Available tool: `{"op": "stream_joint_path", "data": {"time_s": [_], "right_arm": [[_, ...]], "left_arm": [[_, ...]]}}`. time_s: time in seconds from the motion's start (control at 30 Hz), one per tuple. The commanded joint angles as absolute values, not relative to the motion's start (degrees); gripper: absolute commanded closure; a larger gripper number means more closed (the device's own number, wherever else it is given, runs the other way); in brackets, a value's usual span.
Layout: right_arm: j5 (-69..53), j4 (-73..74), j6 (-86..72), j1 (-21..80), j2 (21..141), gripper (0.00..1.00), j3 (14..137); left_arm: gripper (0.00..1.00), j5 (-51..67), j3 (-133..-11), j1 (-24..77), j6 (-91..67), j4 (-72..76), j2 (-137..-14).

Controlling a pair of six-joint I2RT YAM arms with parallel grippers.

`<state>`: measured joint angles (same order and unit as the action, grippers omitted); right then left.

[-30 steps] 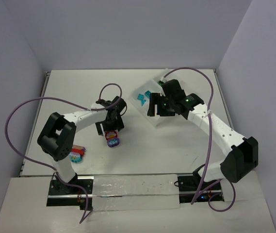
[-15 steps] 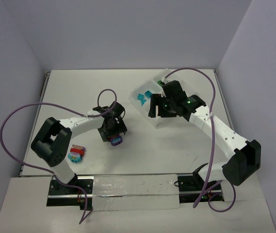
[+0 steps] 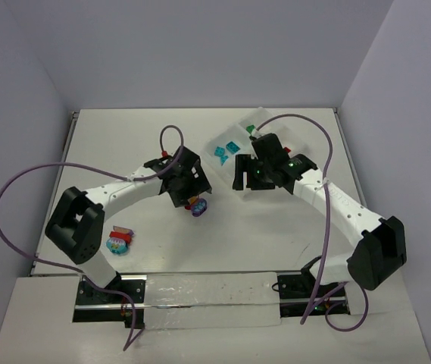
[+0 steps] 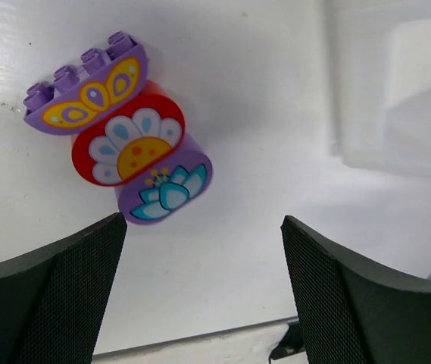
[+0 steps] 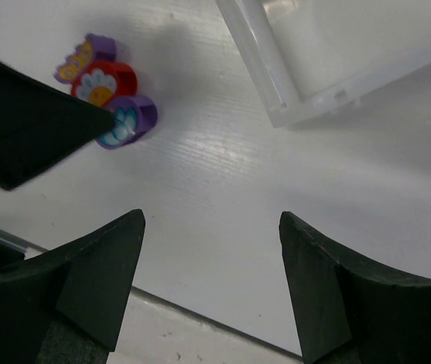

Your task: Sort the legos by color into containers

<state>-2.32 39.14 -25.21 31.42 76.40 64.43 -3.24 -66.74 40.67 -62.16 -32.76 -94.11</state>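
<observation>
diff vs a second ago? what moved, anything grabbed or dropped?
Left claw swung right toward the tray, and the purple-red clump shifted the same way. It now lies on the table, jaws open and clear of it. Right claw barely moved, open. Tray, teal bricks and second clump stayed put.

Left of the tray (image 3: 239,130): bare table (image 3: 124,144) through to the far edge, passable. Near-left of the tray: stacked purple-and-red clump (image 4: 120,129) lying flat, left gripper (image 4: 200,280) spread wide just beside it, closing off that approach. Off the tray's near edge: right gripper (image 5: 211,280), jaws apart, above bare surface. Well to the near-left of the tray: second clump (image 3: 118,241), standing alone.
</observation>
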Motion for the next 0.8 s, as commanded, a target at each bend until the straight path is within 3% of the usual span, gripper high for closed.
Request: {"op": "stream_joint_path", "data": {"time_s": [0.0, 0.27, 0.77], "right_arm": [[-2.22, 34.84, -25.94, 34.84, 72.37, 0.21, 59.40], [5.92, 26.49, -18.16, 50.84, 85.44, 0.16, 62.57], [6.70, 22.17, -8.55, 51.70, 107.60, 0.06, 76.88]], "left_arm": [[0.09, -2.16, -69.35, 36.77, -59.69, -34.79, -86.78], [0.09, -0.70, -64.35, 23.25, -55.74, -37.16, -80.72], [0.10, 2.51, -66.25, 21.09, -52.05, -38.83, -85.80]]}}
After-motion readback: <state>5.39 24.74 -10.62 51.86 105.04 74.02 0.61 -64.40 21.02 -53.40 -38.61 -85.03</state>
